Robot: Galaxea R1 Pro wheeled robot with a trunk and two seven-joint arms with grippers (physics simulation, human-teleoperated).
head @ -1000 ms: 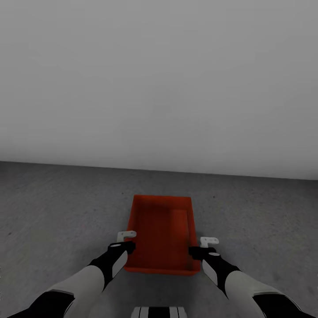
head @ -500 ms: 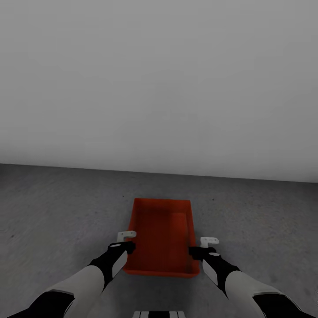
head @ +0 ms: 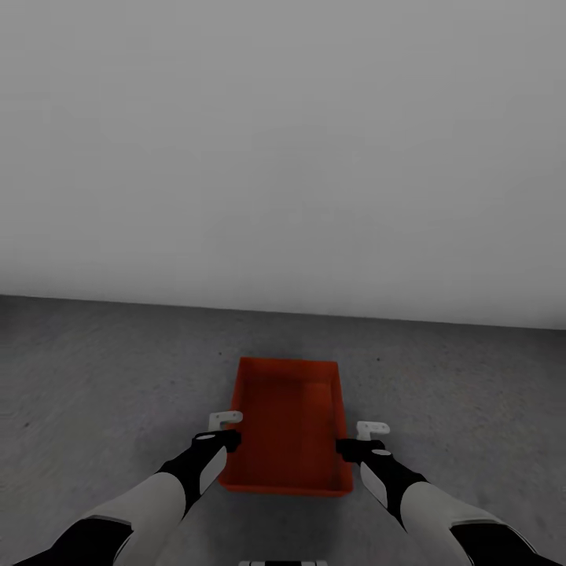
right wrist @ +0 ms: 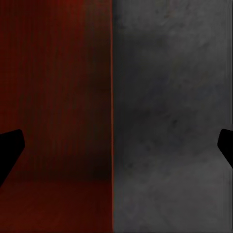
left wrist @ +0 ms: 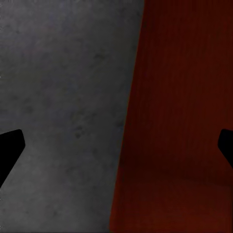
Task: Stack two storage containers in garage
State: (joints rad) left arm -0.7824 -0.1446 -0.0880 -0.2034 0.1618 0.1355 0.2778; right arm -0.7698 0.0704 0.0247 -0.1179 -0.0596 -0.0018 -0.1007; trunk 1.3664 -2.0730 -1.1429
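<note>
Orange-red storage container now resting on floor, both jaws spread astride its walls.

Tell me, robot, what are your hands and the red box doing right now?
Left gripper and right gripper open, straddling the side walls of the red box. Box on grey garage floor. Nothing in the way.

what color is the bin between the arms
Orange-red, plain. The bin shows best in the head view.
</note>
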